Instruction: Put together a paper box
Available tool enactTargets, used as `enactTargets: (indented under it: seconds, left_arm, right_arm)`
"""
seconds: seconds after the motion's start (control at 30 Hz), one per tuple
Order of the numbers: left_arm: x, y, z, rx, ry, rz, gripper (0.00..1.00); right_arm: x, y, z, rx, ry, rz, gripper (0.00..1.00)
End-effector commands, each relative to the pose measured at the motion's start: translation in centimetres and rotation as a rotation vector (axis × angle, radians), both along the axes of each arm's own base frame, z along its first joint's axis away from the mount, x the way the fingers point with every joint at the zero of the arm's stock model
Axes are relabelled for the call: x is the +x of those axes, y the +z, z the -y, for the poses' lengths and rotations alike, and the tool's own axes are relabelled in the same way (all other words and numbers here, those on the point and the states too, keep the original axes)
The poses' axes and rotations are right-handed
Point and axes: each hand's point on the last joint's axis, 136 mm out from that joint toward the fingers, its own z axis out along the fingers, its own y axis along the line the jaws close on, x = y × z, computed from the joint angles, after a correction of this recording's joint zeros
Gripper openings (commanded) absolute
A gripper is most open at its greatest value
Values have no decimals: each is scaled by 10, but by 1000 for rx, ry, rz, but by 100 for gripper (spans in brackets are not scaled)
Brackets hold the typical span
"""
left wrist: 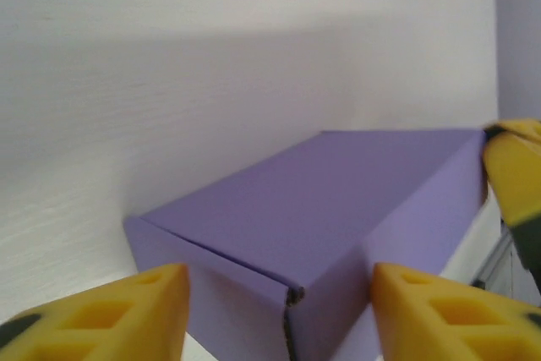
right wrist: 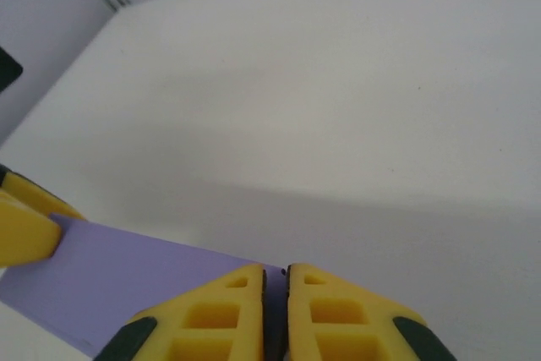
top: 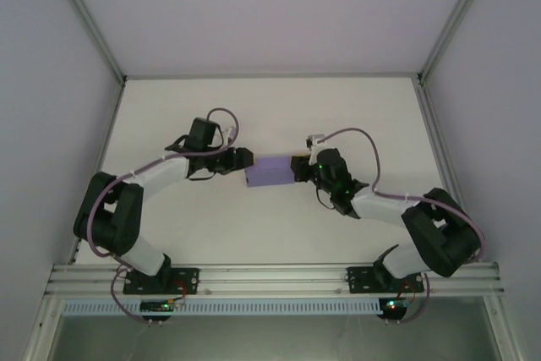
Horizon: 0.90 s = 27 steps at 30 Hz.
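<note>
The paper box [top: 269, 171] is a closed lavender rectangular box lying on the white table between the two arms. My left gripper [top: 241, 161] is at its left end and stands open; in the left wrist view its yellow fingers [left wrist: 127, 310] straddle the box's near corner [left wrist: 292, 293] without pinching it. My right gripper [top: 297, 166] is at the right end. In the right wrist view its fingertips [right wrist: 275, 293] are pressed together on the edge of the box [right wrist: 110, 281], with a sliver of purple card in the gap.
The white table [top: 270, 116] stretches behind the box, bounded by grey walls and metal frame posts [top: 101, 40]. The aluminium rail [top: 270, 276] with both arm bases runs along the near edge. One yellow finger of the right gripper touches the box's far end.
</note>
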Motion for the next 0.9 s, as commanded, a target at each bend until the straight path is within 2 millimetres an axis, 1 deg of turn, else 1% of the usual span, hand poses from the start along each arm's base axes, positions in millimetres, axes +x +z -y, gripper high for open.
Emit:
enactTargets:
  seconds: [0.0, 0.03, 0.07, 0.1, 0.13, 0.17, 0.2, 0.23, 0.27, 0.37, 0.4, 0.43, 0.47, 0.5, 0.53, 0.6, 0.63, 0.67, 0.7, 0.8, 0.87]
  left_arm:
    - [11, 3, -5, 93, 0, 35, 72]
    - [15, 11, -4, 94, -2, 56, 76]
    - [20, 19, -4, 97, -7, 80, 84]
    - [23, 26, -3, 102, -10, 103, 97]
    - [27, 33, -5, 116, -9, 124, 100]
    - [30, 39, -7, 130, -6, 143, 100]
    - [32, 45, -8, 137, -8, 160, 100]
    - [35, 50, -11, 148, -7, 177, 99]
    - [36, 54, -15, 167, 3, 189, 100]
    - [43, 63, -34, 239, 63, 218, 100]
    - [45, 66, -42, 257, 88, 228, 100]
    - [46, 70, -51, 274, 113, 243, 100]
    - [47, 73, -60, 292, 145, 259, 100]
    - [48, 75, -72, 321, 182, 269, 100]
    - [48, 76, -86, 364, 226, 282, 100]
    - [48, 78, -115, 448, 315, 295, 100]
    - [46, 79, -129, 485, 358, 299, 100]
    - [44, 79, -142, 513, 397, 301, 99]
    - [41, 79, -156, 536, 441, 300, 100]
    - [31, 76, -185, 576, 545, 289, 100]
    - [25, 73, -197, 591, 588, 286, 100]
  right_arm:
    - [-41, -52, 1, -182, 117, -242, 25]
    - [-34, -43, 1, -177, 101, -226, 26]
    - [-28, -31, -2, -159, 99, -203, 26]
    - [-22, -20, -3, -148, 91, -182, 28]
    - [-15, -9, -3, -136, 81, -159, 28]
    - [-9, 5, -3, -122, 78, -133, 30]
    - [-4, 16, -4, -110, 78, -110, 34]
    - [2, 27, -2, -102, 76, -94, 42]
    - [7, 38, -3, -96, 91, -74, 46]
    - [12, 60, -11, -109, 175, -40, 61]
    - [11, 65, -15, -130, 224, -22, 69]
    - [8, 71, -22, -157, 298, 5, 81]
    - [7, 74, -26, -191, 351, 30, 98]
    - [6, 79, -30, -243, 403, 70, 99]
    - [-4, 78, -39, -266, 493, 65, 100]
    - [-9, 78, -44, -360, 595, 83, 100]
    - [-13, 74, -47, -413, 652, 82, 99]
    - [-16, 74, -50, -464, 711, 103, 100]
    - [-20, 68, -51, -527, 776, 112, 99]
    - [-27, 46, -58, -711, 924, 139, 99]
    - [-29, 34, -62, -784, 987, 131, 99]
